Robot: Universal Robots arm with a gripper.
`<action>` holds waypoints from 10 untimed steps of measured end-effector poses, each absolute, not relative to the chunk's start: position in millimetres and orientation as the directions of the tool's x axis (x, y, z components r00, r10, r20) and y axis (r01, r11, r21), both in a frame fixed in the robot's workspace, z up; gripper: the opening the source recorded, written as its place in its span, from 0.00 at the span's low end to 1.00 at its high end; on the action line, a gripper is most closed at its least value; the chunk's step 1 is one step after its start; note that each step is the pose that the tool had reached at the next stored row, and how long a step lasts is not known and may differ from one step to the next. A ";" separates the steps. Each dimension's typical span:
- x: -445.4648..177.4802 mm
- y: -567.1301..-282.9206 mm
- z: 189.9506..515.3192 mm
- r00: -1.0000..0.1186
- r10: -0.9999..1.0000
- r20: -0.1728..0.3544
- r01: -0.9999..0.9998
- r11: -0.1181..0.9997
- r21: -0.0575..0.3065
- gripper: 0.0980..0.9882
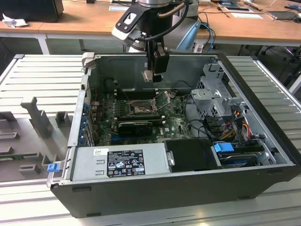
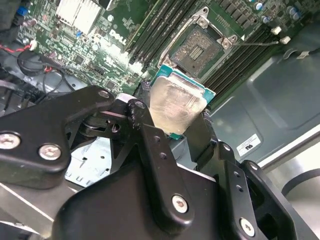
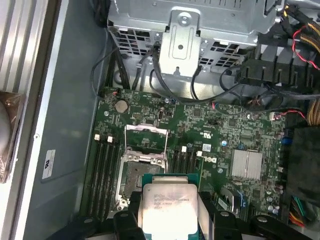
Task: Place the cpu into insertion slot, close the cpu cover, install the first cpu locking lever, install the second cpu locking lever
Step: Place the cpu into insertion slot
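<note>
Exterior view, item record: cpu carried above the open insertion slot

Item 1. Gripper (image 1: 152, 75): black, two-fingered, hung on the arm over the open computer case (image 1: 141, 193). Its fingers (image 2: 146, 120) were open wide on two opposite edges of the cpu.

Item 2. Cpu (image 1: 147, 76): flat square chip with a grey metal top and a green rim, clamped between the fingers and raised clear of the board. In the first wrist view its metal top (image 3: 169, 207) faced the camera. In the second wrist view it hung near the insertion slot and apart from it.

Item 3. Insertion slot (image 3: 136, 172): square dark socket with a metal rim, set in the green circuit board (image 1: 176, 126). It lay uncovered, with no chip seated in it.

Item 4. Cpu cover (image 3: 145, 128): thin metal frame with a square window, flipped open and lying beside the slot on the side toward the drive cage (image 3: 185, 25). Green board showed through its window.

Item 5. Memory slots (image 3: 102, 170): long, narrow and black, ranged along both sides of the insertion slot.

Item 6. Power supply (image 1: 117, 162): grey box with a printed label, at the near edge of the case in the exterior view.

Item 7. Heatsink (image 3: 246, 164): small, silver and finned, on the board well apart from the slot.
</note>
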State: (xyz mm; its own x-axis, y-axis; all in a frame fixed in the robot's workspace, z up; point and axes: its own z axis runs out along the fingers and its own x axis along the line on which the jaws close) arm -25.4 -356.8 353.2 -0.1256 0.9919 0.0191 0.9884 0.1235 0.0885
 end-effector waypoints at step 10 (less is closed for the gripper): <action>-25.4 -356.8 344.4 -0.125 0.992 0.019 0.989 0.122 0.088 0.48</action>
State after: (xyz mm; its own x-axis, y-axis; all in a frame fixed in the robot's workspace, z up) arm -25.4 -356.8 344.4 -0.1246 0.9920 0.0191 0.9886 0.1224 0.0880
